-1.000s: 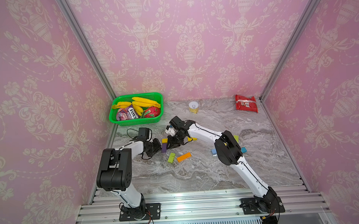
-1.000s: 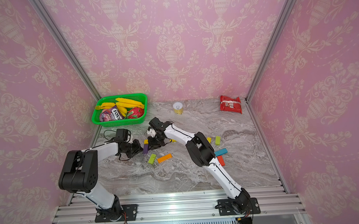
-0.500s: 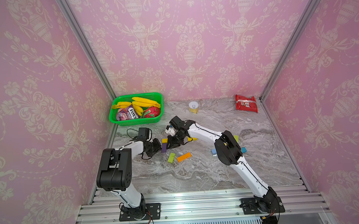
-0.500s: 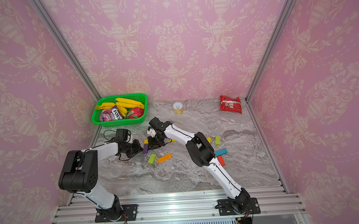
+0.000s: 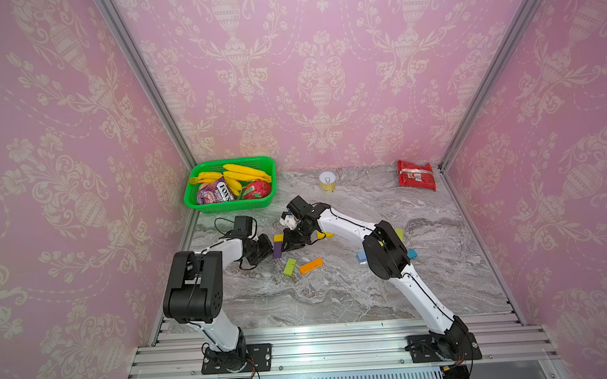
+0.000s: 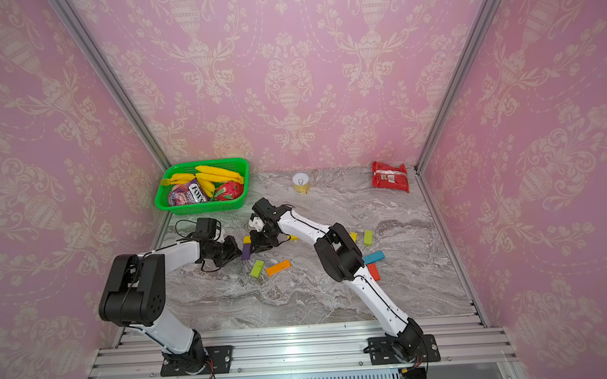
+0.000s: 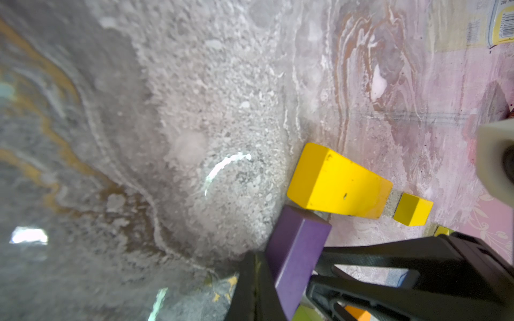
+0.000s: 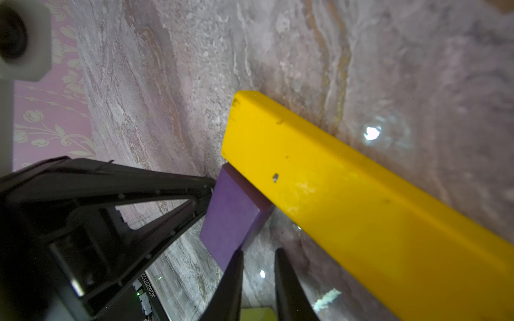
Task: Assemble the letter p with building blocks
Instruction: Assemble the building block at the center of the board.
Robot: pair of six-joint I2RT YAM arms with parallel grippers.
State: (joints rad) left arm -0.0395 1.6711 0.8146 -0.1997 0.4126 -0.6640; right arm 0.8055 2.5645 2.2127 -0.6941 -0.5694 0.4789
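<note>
A purple block (image 5: pixel 277 249) (image 7: pixel 297 250) lies on the marble table, one end touching a yellow block (image 5: pixel 279 238) (image 8: pixel 347 194). My left gripper (image 5: pixel 270 249) (image 7: pixel 257 258) is shut and empty, pressed against the purple block's left side. My right gripper (image 5: pixel 286 247) (image 8: pixel 258 255) stands slightly open on the block's other side, one finger against it, table and a lime green block showing in the gap. That lime green block (image 5: pixel 289 266) and an orange block (image 5: pixel 311 265) lie just in front. A second yellow block (image 5: pixel 325 235) sits behind the right arm. Lime (image 6: pixel 368 237), teal (image 6: pixel 373 257) and red (image 6: pixel 373 271) blocks lie further right.
A green basket (image 5: pixel 231 206) with bananas and packets stands at the back left. A small yellow can (image 5: pixel 326 182) and a red snack packet (image 5: pixel 416 174) sit near the back wall. Pink walls close in three sides.
</note>
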